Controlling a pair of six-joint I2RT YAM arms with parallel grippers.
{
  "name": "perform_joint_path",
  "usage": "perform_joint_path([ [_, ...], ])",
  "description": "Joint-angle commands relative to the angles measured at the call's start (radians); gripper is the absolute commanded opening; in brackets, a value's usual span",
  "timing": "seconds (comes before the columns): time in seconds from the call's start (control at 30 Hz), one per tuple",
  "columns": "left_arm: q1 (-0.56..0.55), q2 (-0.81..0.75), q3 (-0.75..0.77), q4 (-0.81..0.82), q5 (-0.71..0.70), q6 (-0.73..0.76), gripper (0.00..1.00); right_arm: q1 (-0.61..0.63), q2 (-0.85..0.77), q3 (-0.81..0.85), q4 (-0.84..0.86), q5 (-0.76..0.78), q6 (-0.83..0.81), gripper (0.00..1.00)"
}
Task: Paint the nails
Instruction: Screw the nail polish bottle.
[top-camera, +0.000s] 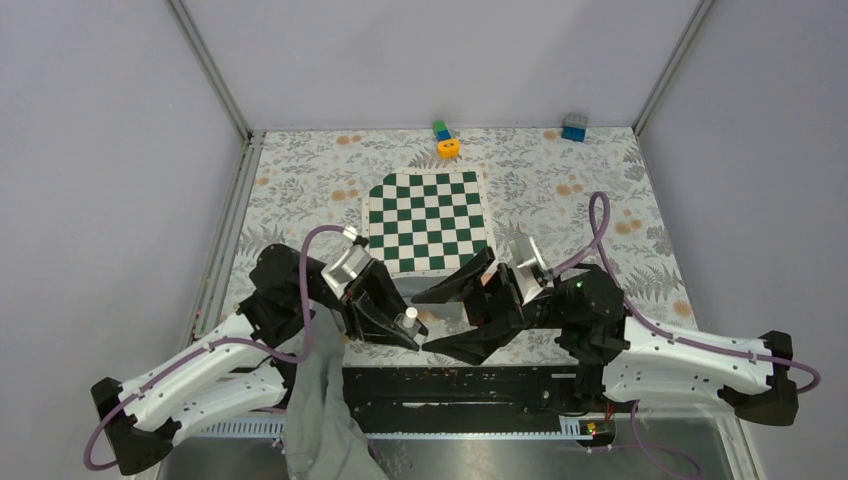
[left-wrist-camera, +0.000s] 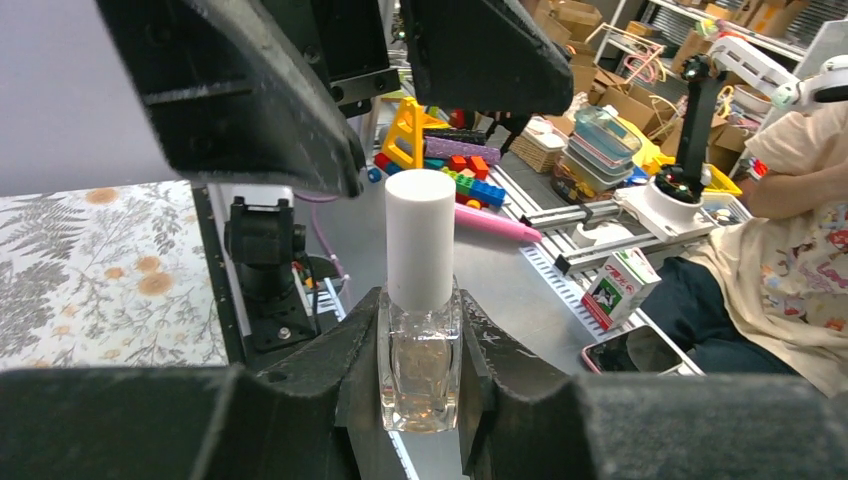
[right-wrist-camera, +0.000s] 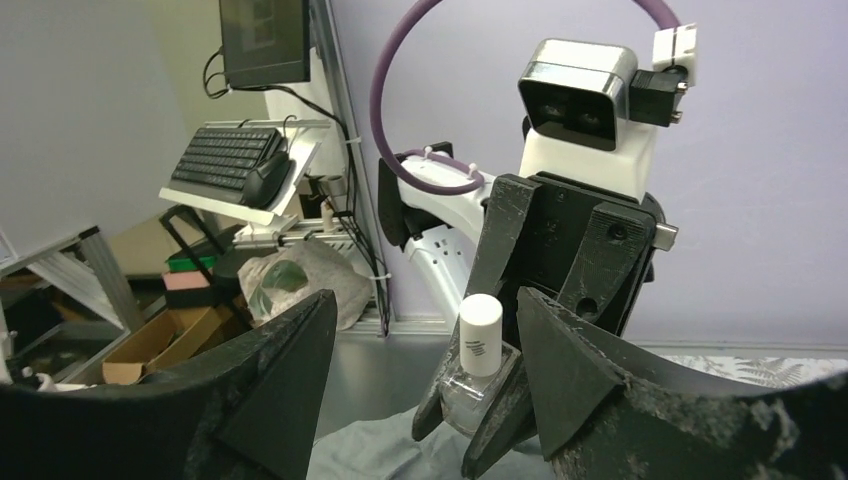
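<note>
My left gripper (top-camera: 403, 332) is shut on a small clear nail polish bottle (top-camera: 410, 320) with a white cap, held upright above the table's near edge. In the left wrist view the bottle (left-wrist-camera: 420, 370) sits squeezed between my left gripper's (left-wrist-camera: 420, 400) two black fingers. My right gripper (top-camera: 421, 322) is open, its tips to either side of the cap and close to it. In the right wrist view my right gripper (right-wrist-camera: 425, 300) faces the bottle (right-wrist-camera: 478, 345), with the cap standing between the jaws. A grey sleeve (top-camera: 320, 420) hangs at the near edge. The hand and its nails are hidden.
A green and white chessboard (top-camera: 428, 220) lies just beyond the grippers. An orange ring (top-camera: 448, 148), green and blue blocks (top-camera: 441, 130) and a blue block (top-camera: 574, 127) sit at the far edge. Grey walls and metal posts enclose the floral table (top-camera: 600, 200).
</note>
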Motion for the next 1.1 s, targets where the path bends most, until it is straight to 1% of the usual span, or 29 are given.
perform_joint_path([
  [0.0, -0.019, 0.004, -0.002, 0.094, 0.052, -0.033, 0.00, 0.006, 0.044, 0.076, 0.058, -0.093, 0.006, 0.73],
  [0.17, -0.031, 0.005, 0.001, 0.097, 0.061, -0.037, 0.00, 0.006, 0.094, 0.103, 0.072, -0.123, 0.030, 0.73],
  [0.23, -0.034, 0.006, 0.000, 0.097, 0.060, -0.037, 0.00, 0.005, 0.114, 0.110, 0.082, -0.130, 0.045, 0.71],
  [0.47, -0.035, -0.004, -0.003, 0.101, 0.051, -0.036, 0.00, 0.006, 0.155, 0.109, 0.097, -0.139, 0.086, 0.50],
  [0.63, -0.035, -0.011, -0.003, 0.098, 0.038, -0.029, 0.00, 0.005, 0.171, 0.099, 0.098, -0.134, 0.109, 0.42],
  [0.77, -0.034, -0.020, -0.002, 0.073, 0.014, 0.000, 0.00, 0.005, 0.173, 0.088, 0.092, -0.125, 0.117, 0.23],
  [0.97, -0.009, -0.050, -0.004, 0.009, -0.062, 0.047, 0.00, 0.005, 0.165, 0.067, 0.049, -0.073, 0.095, 0.02],
  [1.0, 0.002, -0.055, -0.001, -0.007, -0.079, 0.056, 0.00, 0.005, 0.164, 0.066, 0.032, -0.054, 0.088, 0.00],
  [1.07, 0.019, -0.065, 0.004, -0.044, -0.115, 0.081, 0.00, 0.005, 0.161, 0.070, -0.009, -0.017, 0.071, 0.00],
])
